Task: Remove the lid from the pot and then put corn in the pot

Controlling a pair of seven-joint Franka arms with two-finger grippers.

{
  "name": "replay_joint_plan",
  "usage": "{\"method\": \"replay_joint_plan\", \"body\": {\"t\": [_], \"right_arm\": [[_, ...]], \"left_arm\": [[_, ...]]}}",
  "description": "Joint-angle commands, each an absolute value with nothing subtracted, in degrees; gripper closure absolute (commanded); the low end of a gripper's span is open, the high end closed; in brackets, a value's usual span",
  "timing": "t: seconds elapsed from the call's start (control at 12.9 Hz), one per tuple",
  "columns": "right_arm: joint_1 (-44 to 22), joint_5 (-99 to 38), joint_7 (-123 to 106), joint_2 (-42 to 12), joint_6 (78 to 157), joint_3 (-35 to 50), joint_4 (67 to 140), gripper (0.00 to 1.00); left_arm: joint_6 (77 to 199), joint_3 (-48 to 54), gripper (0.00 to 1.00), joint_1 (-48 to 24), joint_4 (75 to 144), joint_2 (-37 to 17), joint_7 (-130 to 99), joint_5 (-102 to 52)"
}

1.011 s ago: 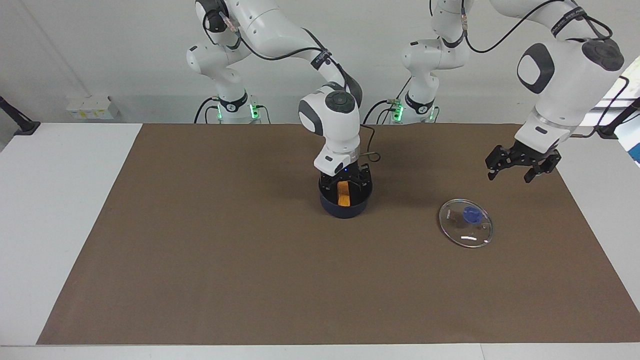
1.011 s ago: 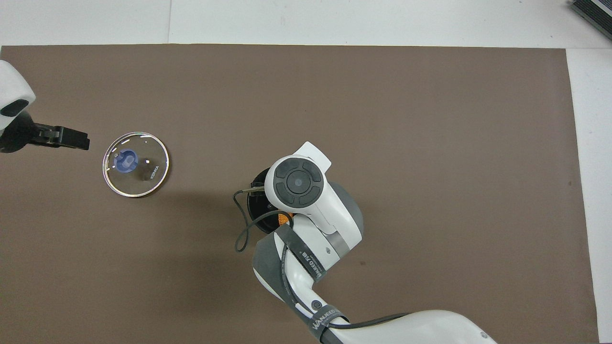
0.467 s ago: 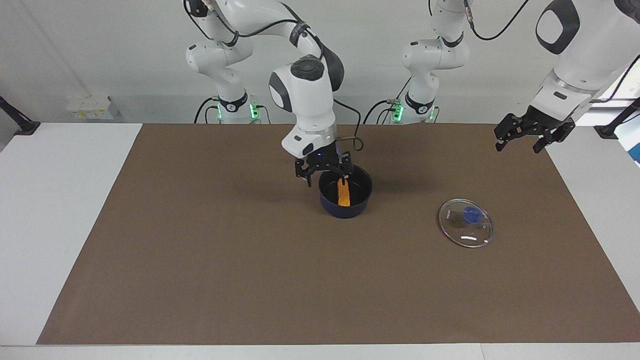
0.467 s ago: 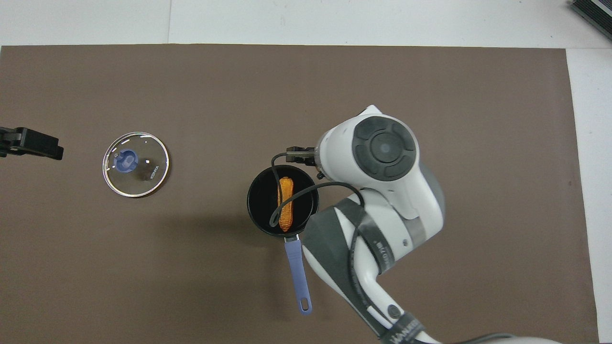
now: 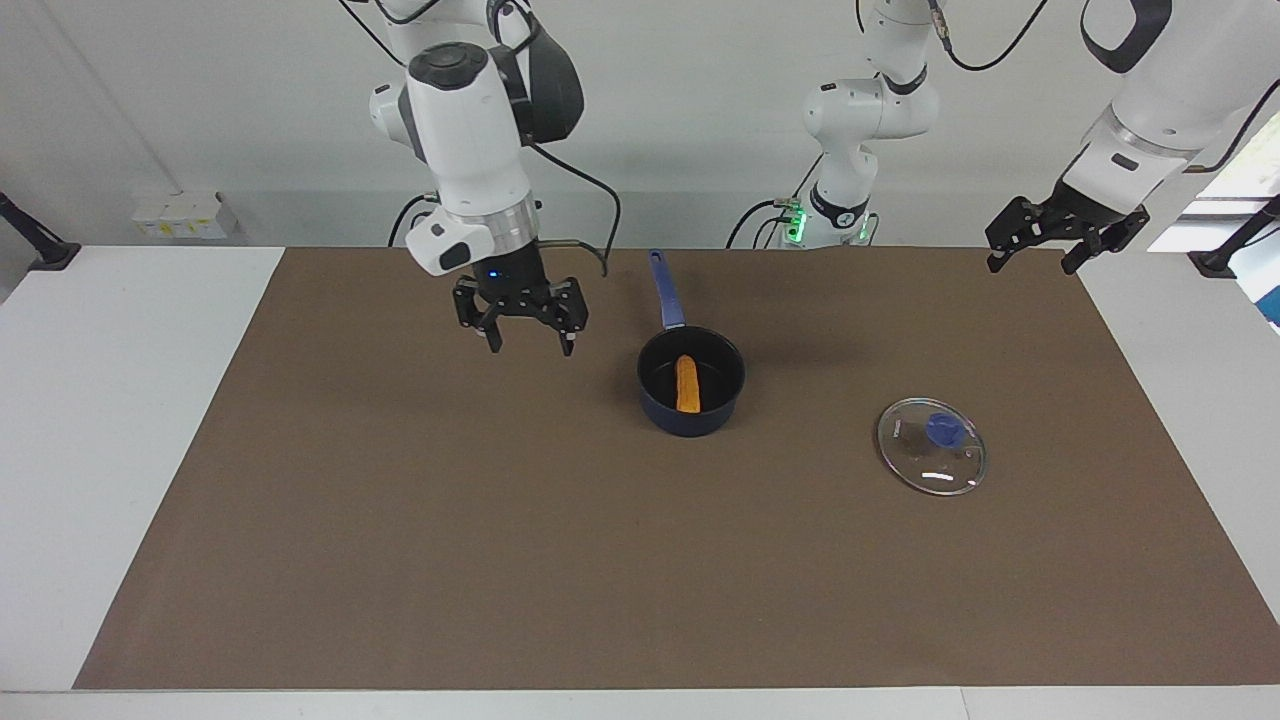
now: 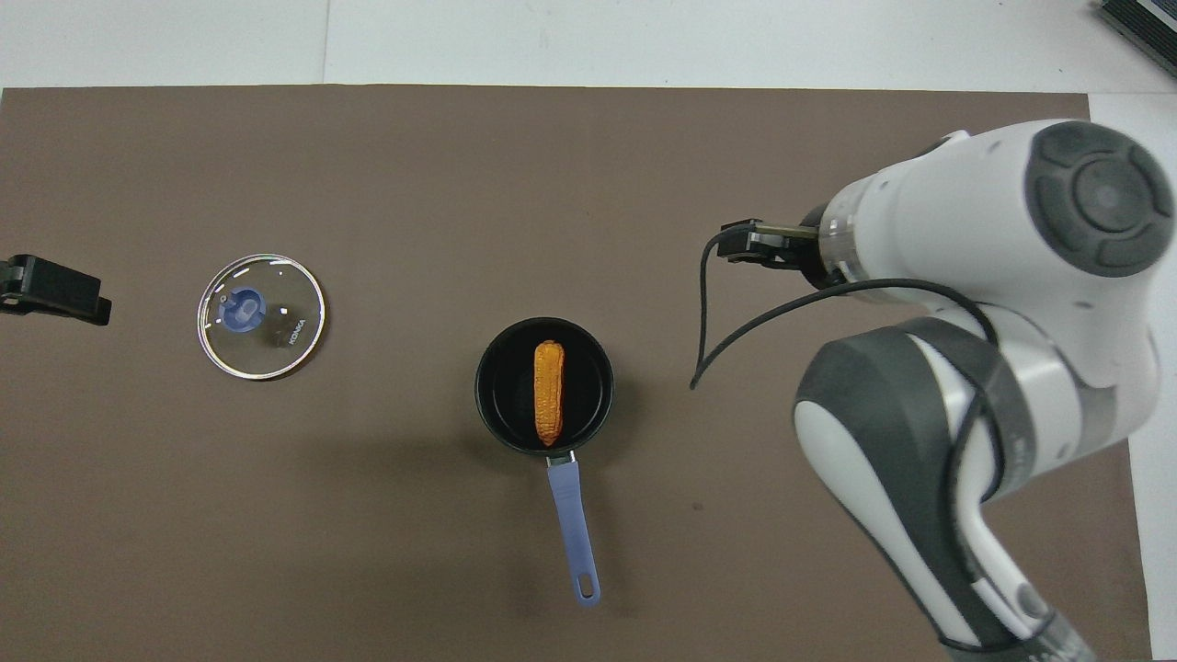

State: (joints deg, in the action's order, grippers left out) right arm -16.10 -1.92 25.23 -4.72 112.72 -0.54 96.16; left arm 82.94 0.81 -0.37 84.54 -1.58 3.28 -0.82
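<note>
Corn [image 5: 687, 384] lies in pot [image 5: 691, 402], lid [image 5: 931, 446] flat on worktop toward left arm's end. Right hand [image 5: 527, 333] spread wide, empty, over mat; left hand [image 5: 1065, 240] wide, empty. Overhead: corn [image 6: 549, 393] inside pot [image 6: 497, 395], lid [image 6: 261, 316] beside it, apart.

Clear glossy glass lid [image 5: 931, 447], bumpy corn [image 5: 687, 385], pot [image 5: 691, 382] with smooth dark inside, matt brown mat [image 5: 640, 560]
</note>
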Motion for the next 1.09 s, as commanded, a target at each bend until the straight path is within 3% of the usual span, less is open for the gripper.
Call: {"method": "replay_joint_plan", "body": {"t": [0.0, 0.54, 1.01], "right_arm": [[-10.1, -1.8, 20.2, -0.8, 109.3, 0.2, 97.1, 0.0], [-4.1, 0.7, 10.8, 0.4, 94.5, -1.8, 88.3, 0.0], [-4.1, 0.5, 8.7, 0.4, 90.9, -5.7, 86.7, 0.0]], "left_arm": [[83.1, 0.6, 0.0, -0.8, 84.8, -0.3, 2.5, -0.9], [83.6, 0.8, 0.0, -0.8, 85.7, 0.0, 2.7, -1.0], [83.0, 0.6, 0.0, -0.1, 85.4, 0.1, 2.5, -1.0]]}}
